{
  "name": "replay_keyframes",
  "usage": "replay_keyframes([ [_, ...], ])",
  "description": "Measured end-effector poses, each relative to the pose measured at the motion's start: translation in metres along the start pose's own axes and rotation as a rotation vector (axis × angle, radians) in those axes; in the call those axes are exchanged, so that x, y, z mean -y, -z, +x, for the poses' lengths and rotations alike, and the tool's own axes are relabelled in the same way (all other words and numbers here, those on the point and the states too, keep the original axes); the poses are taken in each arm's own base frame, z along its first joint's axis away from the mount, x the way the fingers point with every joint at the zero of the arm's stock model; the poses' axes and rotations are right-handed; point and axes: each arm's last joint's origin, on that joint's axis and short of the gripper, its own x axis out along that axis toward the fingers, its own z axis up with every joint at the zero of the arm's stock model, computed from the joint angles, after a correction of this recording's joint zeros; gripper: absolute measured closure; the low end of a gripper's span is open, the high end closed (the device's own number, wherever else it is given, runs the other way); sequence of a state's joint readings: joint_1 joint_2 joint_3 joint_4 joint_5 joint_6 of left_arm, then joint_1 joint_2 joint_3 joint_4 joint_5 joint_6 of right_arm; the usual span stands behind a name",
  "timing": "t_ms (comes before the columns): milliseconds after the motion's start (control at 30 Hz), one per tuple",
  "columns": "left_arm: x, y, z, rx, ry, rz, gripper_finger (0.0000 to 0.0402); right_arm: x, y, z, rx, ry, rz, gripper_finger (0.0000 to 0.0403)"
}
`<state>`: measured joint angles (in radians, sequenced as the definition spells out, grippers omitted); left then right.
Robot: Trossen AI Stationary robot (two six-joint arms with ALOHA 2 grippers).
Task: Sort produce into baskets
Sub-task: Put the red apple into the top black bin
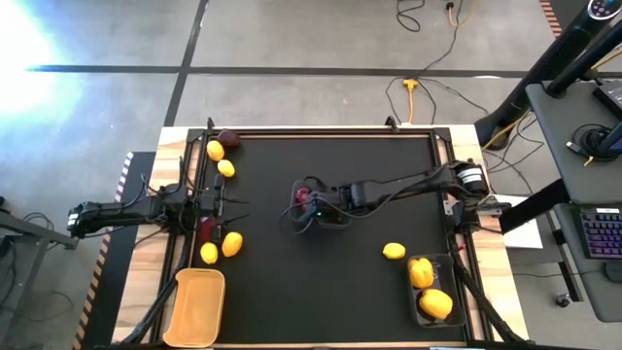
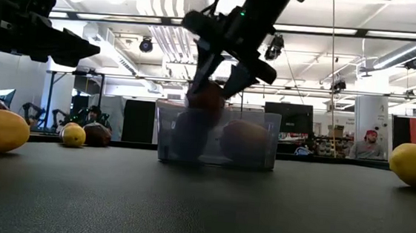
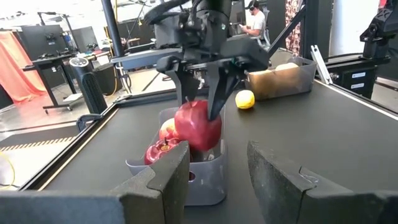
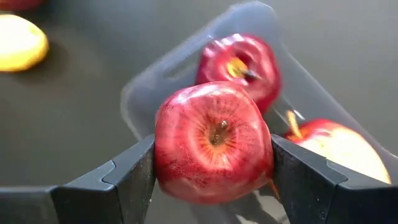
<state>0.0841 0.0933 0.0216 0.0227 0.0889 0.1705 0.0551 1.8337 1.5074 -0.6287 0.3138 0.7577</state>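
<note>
1. Counter [image 1: 330, 282]: a matte black top in a pale wooden frame, standing on grey concrete floor crossed by dark tape lines and a yellow cable.
2. Room, seen only from the low and left wrist views: white ceiling beams and pipes, desks with monitors, and a seated person [image 2: 369, 146] far behind.
3. Clear bin [image 1: 313, 206] sits mid-counter: translucent, thin-walled, with rounded corners. It already holds two red fruits.
4. Right pincer [image 4: 211, 171] hangs over that bin, its dark matte fingers spread wide and clamped on a glossy red apple [image 4: 213, 140]. The right wrist view shows the apple's dimple and stem, which the high view cannot show.
5. Left pincer [image 1: 225, 201] is open and empty at the counter's left edge.
6. Yellow bin [image 1: 197, 306], smooth opaque plastic, lies at the near left corner.
7. Dark bin [image 1: 431, 292] at the near right holds lumpy yellow peppers, with one oval lemon [image 1: 394, 251] just beside it.
8. More yellow and dark-red produce lies along the left edge, in two loose groups.
</note>
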Motion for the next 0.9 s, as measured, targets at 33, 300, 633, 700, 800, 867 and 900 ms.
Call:
replay_keyframes([
  [33, 0.0, 0.0, 0.0, 0.0, 0.0, 0.0, 0.0255, 0.001, 0.001, 0.001, -0.007, 0.009, -0.003, 0.0133],
  [300, 0.0, 0.0, 0.0, 0.001, 0.0, 0.0, 0.0255, 0.002, 0.009, 0.016, -0.048, 0.033, -0.019, 0.0112],
  [633, 0.0, 0.0, 0.0, 0.001, 0.0, 0.0, 0.0255, 0.005, -0.015, -0.027, -0.098, 0.046, -0.203, 0.0046],
  [700, 0.0, 0.0, 0.0, 0.001, 0.0, 0.0, 0.0255, 0.012, -0.018, -0.032, -0.15, 0.087, -0.236, 0.0046],
  [800, 0.0, 0.0, 0.0, 0.0, 0.0, 0.0, 0.0255, 0.027, -0.023, -0.031, -0.204, 0.15, -0.207, 0.0056],
  [867, 0.0, 0.0, 0.0, 0.001, 0.0, 0.0, 0.0255, 0.037, -0.026, -0.026, -0.217, 0.181, -0.132, 0.0067],
  [900, 0.0, 0.0, 0.0, 0.001, 0.0, 0.0, 0.0255, 0.042, -0.026, -0.023, -0.227, 0.194, -0.092, 0.0073],
])
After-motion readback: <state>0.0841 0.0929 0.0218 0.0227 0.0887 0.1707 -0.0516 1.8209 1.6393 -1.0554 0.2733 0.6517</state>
